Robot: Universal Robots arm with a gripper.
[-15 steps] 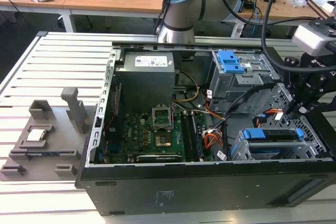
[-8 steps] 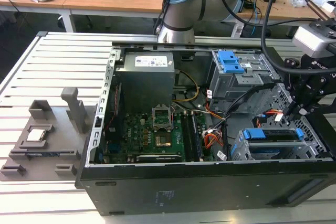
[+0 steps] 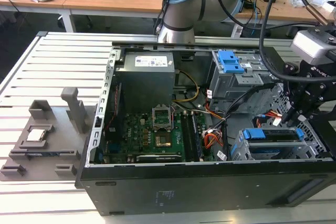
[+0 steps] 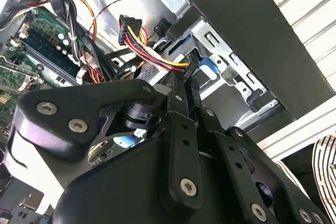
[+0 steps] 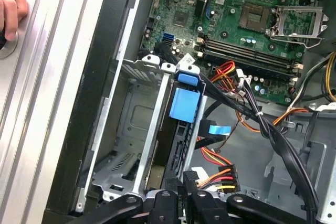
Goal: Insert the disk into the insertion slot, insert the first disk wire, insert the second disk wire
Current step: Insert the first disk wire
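Black fingers of the end effector (image 4: 185, 78) sit pressed close together right at the end of the red, yellow and black disk wire (image 4: 157, 52). I judge they are pinching its dark plug, though the contact itself is hidden from me.

Just past the tips is the insertion slot (image 3: 240, 150), a low grey perforated metal cage. The flat black disk with blue side rails (image 3: 275, 136) lies seated inside it, its blue plastic pull tab (image 5: 184, 103) facing the open case.

So the step in hand looks like the wire. I would keep the plug square to the disk's socket and push straight along the slot, with no twist. The bundle also needs slack so it cannot drag on the cage edge, as loose black cables crowd that gap.

Farther in lies the green motherboard (image 5: 236, 14). Beyond the case wall, a person's hand (image 5: 10, 4) rests on the slatted aluminium surface (image 5: 47, 87), well apart from the work.
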